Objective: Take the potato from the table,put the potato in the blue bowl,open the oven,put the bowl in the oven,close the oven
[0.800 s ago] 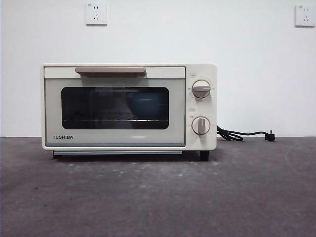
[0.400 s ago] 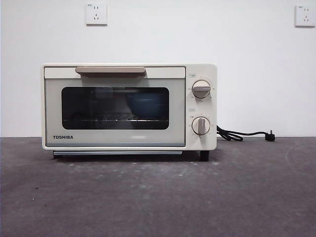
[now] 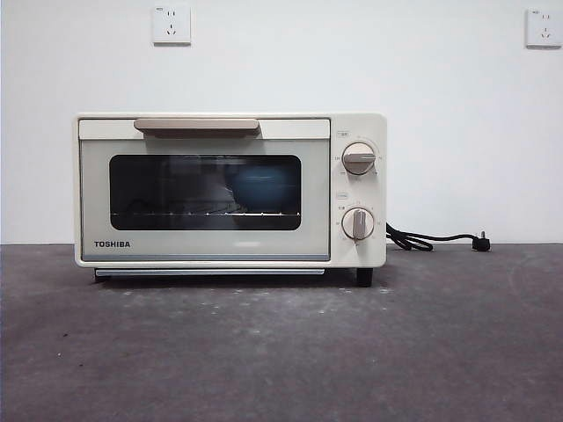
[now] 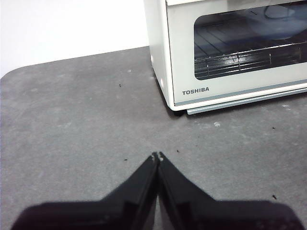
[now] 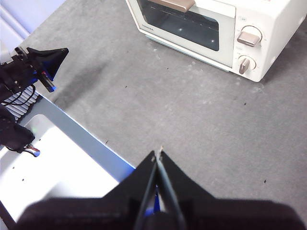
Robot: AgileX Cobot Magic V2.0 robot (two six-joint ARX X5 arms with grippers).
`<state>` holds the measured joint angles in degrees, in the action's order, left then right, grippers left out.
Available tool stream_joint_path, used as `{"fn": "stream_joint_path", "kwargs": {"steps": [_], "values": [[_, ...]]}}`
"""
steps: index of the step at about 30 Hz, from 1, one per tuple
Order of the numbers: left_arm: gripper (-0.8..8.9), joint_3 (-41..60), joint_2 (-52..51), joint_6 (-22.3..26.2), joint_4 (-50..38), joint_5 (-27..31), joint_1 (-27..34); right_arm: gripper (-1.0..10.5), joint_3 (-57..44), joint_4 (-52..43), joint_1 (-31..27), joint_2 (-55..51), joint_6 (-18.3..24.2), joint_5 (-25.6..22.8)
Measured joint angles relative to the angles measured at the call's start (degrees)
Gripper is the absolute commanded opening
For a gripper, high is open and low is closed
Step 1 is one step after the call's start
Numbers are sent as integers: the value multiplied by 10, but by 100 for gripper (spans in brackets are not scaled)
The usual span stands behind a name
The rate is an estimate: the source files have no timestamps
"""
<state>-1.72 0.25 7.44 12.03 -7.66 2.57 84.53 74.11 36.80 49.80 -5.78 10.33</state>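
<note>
The cream oven [image 3: 211,248] stands on the table [image 3: 281,352] with its door closed and the beige handle [image 3: 196,126] at the top. Through the dark glass I see the blue bowl [image 3: 260,188] on the wire rack, right of the middle; it also shows in the left wrist view, the bowl [image 4: 276,26] behind the oven [image 4: 230,91] window. The potato is hidden. My left gripper [image 4: 157,156] hovers shut and empty over bare table, off the oven's left front corner. My right gripper [image 5: 158,152] is shut and empty, high and well back from the oven [image 5: 201,28].
A black cord with plug [image 3: 433,239] lies to the right of the oven by the wall. In the right wrist view, a white and blue base [image 5: 72,167] borders the table's edge, with black arm hardware [image 5: 36,64] beside it.
</note>
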Motion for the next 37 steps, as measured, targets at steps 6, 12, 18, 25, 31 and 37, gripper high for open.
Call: {"fn": "stream_joint_path", "kwargs": {"steps": [6, 12, 18, 25, 31, 37], "values": [[-4, 0, 0, 0, 0, 0, 0, 5, 0, 0, 0, 0, 0, 0], [-4, 0, 0, 0, 0, 0, 0, 5, 0, 0, 0, 0, 0, 0], [-4, 0, 0, 0, 0, 0, 0, 5, 0, 0, 0, 0, 1, -1], [-4, 0, 0, 0, 0, 0, 0, 5, 0, -71, -62, -21, 36, -54], [-4, 0, 0, 0, 0, 0, 0, 5, -50, -191, -195, -93, 57, 15], [-4, 0, 0, 0, 0, 0, 0, 5, -201, -358, -283, -174, 76, 16]]}}
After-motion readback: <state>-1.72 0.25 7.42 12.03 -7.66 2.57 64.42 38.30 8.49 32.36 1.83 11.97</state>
